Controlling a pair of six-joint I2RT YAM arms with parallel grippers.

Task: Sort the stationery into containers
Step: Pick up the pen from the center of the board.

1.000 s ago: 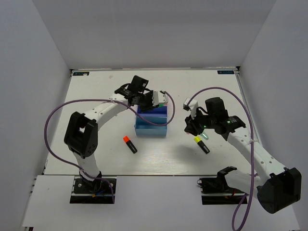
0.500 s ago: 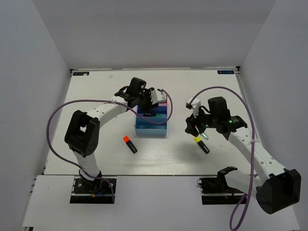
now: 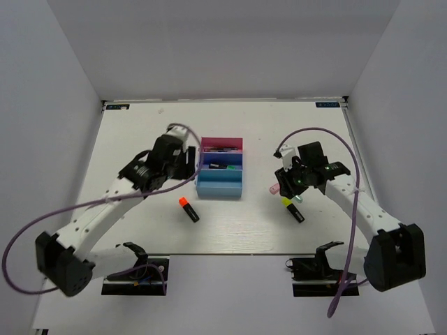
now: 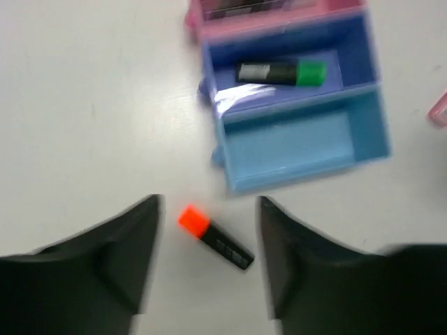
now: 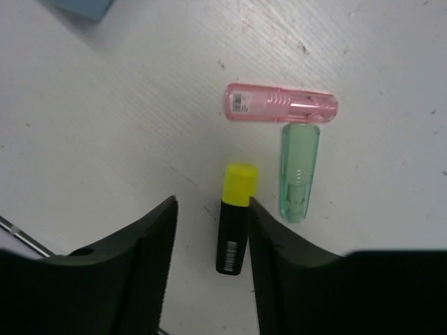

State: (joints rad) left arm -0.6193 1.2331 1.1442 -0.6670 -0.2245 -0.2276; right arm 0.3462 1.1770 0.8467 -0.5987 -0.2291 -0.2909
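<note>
Left claw (image 4: pixel 209 207) is wide open and empty, its fingers spread above the orange-capped highlighter (image 4: pixel 216 239), which lies on the table just in front of the trays. A second ago that claw was over the trays; it has since swung back towards the near side. What it left behind, I'd say, is the green-capped highlighter (image 4: pixel 281 72), now lying flat in the dark blue tray (image 4: pixel 360 49), the middle one of the row. The light blue tray (image 4: pixel 293 150) nearest the arms holds nothing. The pink tray (image 4: pixel 279 17) at the far end has something dark in it, too blurred to name.

Over to the right, well apart from the trays, the right claw (image 5: pixel 211 206) hangs with its jaws apart above the yellow-capped highlighter (image 5: pixel 236 220), not gripping it as far as I can see. A pink marker (image 5: pixel 279 103) lies crosswise just beyond the yellow cap, and a mint-green marker (image 5: pixel 299 171) lies alongside, close to both.

So one piece looks sorted, and both arms seem lined up for their next pick: orange on the left, yellow on the right, with the two pastel markers still to go.
</note>
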